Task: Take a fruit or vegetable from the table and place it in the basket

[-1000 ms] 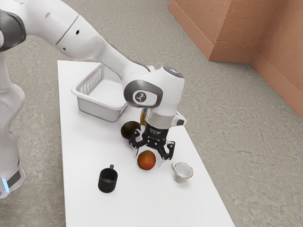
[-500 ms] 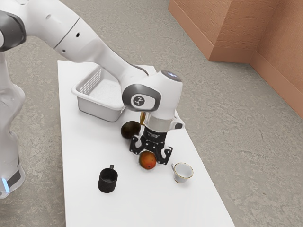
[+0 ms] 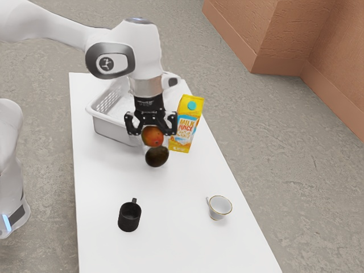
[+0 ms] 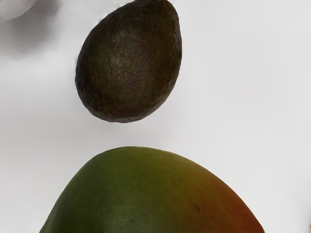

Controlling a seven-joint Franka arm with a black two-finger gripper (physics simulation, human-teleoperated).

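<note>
One mango [image 3: 152,136], smooth and rounded, its skin passing from green through yellow to orange-red, was held aloft in the black two-finger gripper [image 3: 152,138], whose fingers stood apart by about the fruit's breadth and closed on it from two sides. In the exterior view it hung above the avocado [image 3: 157,156], beside the basket [image 3: 118,133] and outside it. Handling, as judged: moderately heavy for its size, firm with slight give, liable to bruise; the sleek skin might slip or roll under a high or shallow hold, so the grip belonged across the widest part, snug but not hard. The carry over the rim and a low release remained to be done. Also listed: the avocado, dark, pebbled, tapered at one end; the basket, pale, seemingly stiff plastic, with slotted sides; one carton [image 3: 186,126], yellow, printed, square-sided; one mug [image 3: 129,218], black, cylindrical; one teacup [image 3: 219,209], white, gold-lined at the lip; one table [image 3: 170,239], plain, smooth, white.
</note>
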